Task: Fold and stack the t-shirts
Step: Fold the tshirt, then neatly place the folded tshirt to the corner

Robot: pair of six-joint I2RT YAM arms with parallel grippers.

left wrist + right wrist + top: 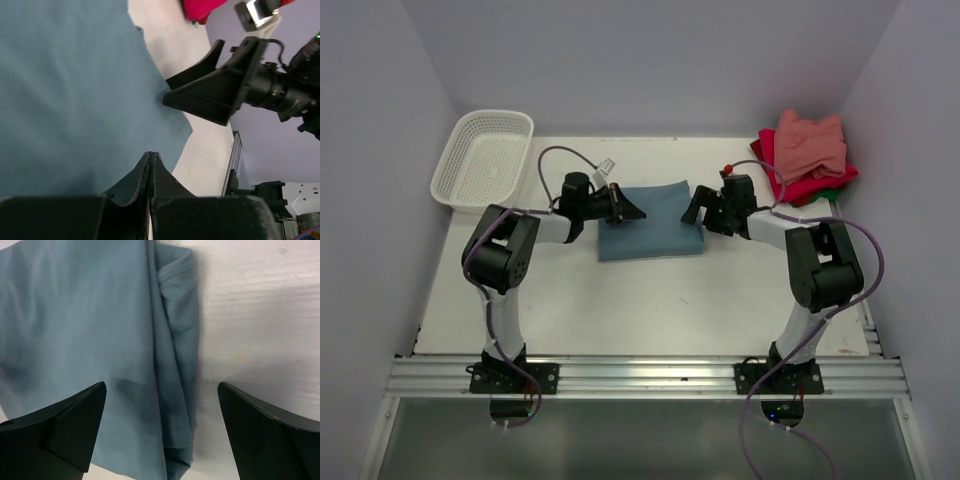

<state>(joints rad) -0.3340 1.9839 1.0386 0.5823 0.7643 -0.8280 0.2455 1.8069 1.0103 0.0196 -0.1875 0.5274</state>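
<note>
From above, the dusty teal shirt [655, 222] lies folded into a flat, neat rectangle on the white table [650, 310], around the middle and closer to the far edge than to the near one. The left gripper [632, 210] sits over its left edge and the right gripper [695, 212] is at its right edge, so the two face each other across the cloth. In the far right corner is a stack of folded tees: a salmon-pink one [810, 143] on top, looser and a little rumpled, a red one [805, 188] under it, and a sliver of a green one [832, 194] at the bottom. A white mesh basket [485, 158] stands at the far left corner, well apart from the shirts.

The left wrist view shows that arm's two fingers pressed flat together, with no gap between them, over the smooth teal fabric near its edge. Whether any cloth is caught between them cannot be told. Across the shirt, the right gripper's dark fingers touch the opposite edge, and a bit of red cloth shows beyond.

The right wrist view shows that gripper's jaws spread wide and holding nothing. Between them runs the shirt's folded edge, several layers thick, with a stitched hem tucked in at the top and soft creases along the fold. Bare table lies to one side.
</note>
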